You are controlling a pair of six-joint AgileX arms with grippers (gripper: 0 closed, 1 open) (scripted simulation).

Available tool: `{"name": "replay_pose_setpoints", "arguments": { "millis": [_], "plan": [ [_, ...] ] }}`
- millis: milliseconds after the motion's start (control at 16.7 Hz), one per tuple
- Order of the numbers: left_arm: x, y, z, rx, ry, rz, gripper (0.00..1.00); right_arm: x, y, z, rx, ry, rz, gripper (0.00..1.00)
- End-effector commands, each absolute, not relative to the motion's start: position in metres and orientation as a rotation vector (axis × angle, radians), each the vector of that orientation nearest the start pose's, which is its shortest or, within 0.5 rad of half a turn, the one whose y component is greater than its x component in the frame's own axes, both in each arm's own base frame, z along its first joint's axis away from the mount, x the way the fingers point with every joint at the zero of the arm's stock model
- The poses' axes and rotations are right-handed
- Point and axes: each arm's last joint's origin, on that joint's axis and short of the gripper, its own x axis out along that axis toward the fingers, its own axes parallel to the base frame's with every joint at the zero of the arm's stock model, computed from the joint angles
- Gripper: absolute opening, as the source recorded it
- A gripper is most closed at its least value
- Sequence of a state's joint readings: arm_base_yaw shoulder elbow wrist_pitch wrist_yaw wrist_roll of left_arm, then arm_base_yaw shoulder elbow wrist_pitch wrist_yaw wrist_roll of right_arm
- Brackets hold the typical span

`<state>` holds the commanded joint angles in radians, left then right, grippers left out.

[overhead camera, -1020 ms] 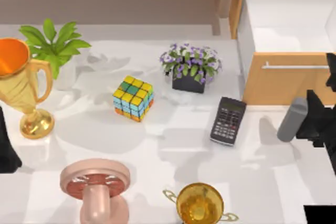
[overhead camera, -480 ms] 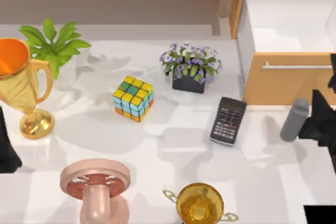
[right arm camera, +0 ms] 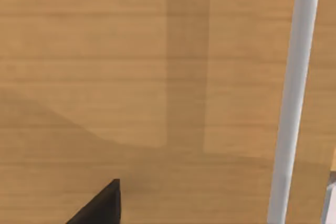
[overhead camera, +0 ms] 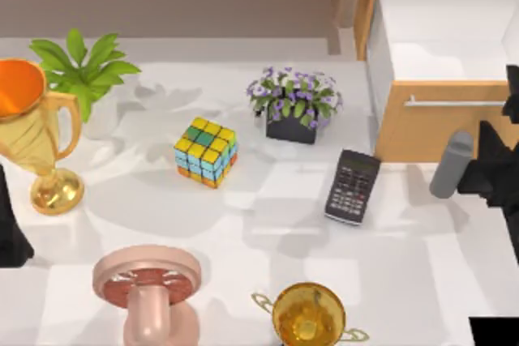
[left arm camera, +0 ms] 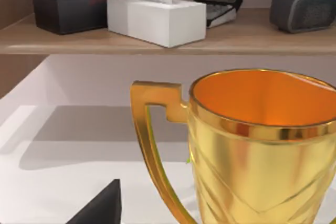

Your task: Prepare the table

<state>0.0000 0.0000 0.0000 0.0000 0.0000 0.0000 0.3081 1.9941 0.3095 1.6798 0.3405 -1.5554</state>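
Glossy gold trophy [overhead camera: 32,131], matt wooden drawer front [overhead camera: 438,123]

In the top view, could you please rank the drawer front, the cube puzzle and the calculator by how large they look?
1. drawer front, clearly the largest.
2-3. cube puzzle and calculator: they look about alike, so I will not rank them.

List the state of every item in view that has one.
Drawer: pulled open, empty inside.
Grey cylinder: lifted and tilted at the right tool.
Calculator: lying flat, face up.
Large gold trophy: upright, orange inside.
Small gold trophy: upright.
White tissue box: tissue sticking out.
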Motion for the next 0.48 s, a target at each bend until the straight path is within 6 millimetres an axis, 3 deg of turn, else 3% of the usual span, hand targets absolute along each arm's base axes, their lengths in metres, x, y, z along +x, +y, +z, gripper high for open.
{"name": "replay_pose_setpoints", "arguments": {
  "millis": [60, 480],
  "plan": [
    [0.1057, -0.0012, 0.1600, 0.000, 0.000, 0.000, 1.00, 0.2526, 0.0711, 0.0892, -1.571, 0.008, -0.008, 1.00],
    [0.1057, -0.0012, 0.1600, 0.000, 0.000, 0.000, 1.00, 0.2526, 0.0711, 0.0892, -1.571, 0.008, -0.008, 0.47]
  ]
}}
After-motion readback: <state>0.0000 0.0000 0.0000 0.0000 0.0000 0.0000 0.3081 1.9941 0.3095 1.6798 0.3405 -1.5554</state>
